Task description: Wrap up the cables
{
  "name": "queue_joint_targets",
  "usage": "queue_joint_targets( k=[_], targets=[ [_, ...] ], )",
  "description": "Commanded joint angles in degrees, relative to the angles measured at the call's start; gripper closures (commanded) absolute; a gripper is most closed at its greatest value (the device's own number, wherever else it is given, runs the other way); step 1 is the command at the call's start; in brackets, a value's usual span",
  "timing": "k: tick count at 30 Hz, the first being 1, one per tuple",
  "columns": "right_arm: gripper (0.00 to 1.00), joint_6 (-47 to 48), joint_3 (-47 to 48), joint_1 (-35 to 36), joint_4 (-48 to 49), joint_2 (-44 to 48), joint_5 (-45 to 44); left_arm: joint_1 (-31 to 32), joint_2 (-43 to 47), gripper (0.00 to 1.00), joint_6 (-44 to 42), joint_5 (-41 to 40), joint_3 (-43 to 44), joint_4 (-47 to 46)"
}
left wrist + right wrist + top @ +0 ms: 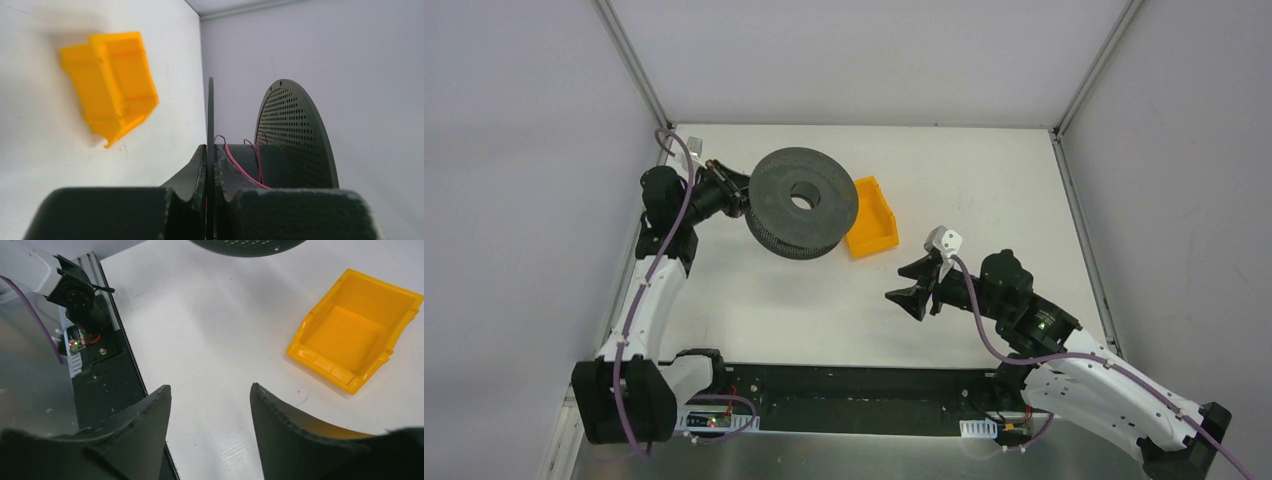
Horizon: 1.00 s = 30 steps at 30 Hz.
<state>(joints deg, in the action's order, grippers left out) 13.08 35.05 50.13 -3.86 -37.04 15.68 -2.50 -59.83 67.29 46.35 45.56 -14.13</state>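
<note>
A dark grey perforated spool [801, 203] is held up off the table at the back left. My left gripper [739, 196] is shut on the spool's thin near flange [210, 115], fingers [196, 167] on either side of it. Thin reddish cables [250, 160] lie in loose loops round the spool's core, between the flanges, seen only in the left wrist view. My right gripper [912, 287] is open and empty, well above the table's middle, right of and nearer than the spool. The spool's edge [247, 245] shows at the top of the right wrist view.
An orange bin [871, 217] sits on the table just right of the spool, also seen in the left wrist view [112, 80] and right wrist view [357, 335], empty. The black base rail [854, 395] runs along the near edge. Walls enclose the table on three sides.
</note>
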Motion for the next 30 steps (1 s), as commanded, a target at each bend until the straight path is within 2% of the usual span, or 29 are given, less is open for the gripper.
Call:
queue_joint_targets(
  k=[1, 6, 9, 20, 30],
  targets=[
    [0.35, -5.75, 1.02, -0.05, 2.07, 1.7, -0.89, -4.88, -9.63, 1.0, -1.94, 3.54, 6.27, 3.9],
    [0.23, -8.53, 0.28, -0.04, 2.8, 1.17, -6.71, -7.66, -18.0, 1.0, -4.04, 3.85, 8.04, 2.56],
    [0.01, -8.72, 0.28, -0.04, 2.8, 1.18, -9.14, -8.28, -22.8, 1.0, -7.11, 3.74, 9.71, 3.15],
    [0.01, -6.64, -0.82, -0.05, 1.86, 1.66, -12.14, -8.88, -40.48, 1.0, -18.32, 2.15, 19.37, 11.12],
    [0.01, -5.79, -1.09, -0.08, 1.75, 0.46, -11.32, -9.61, -47.37, 0.99, -24.3, 2.89, 21.86, 14.66]
  ],
)
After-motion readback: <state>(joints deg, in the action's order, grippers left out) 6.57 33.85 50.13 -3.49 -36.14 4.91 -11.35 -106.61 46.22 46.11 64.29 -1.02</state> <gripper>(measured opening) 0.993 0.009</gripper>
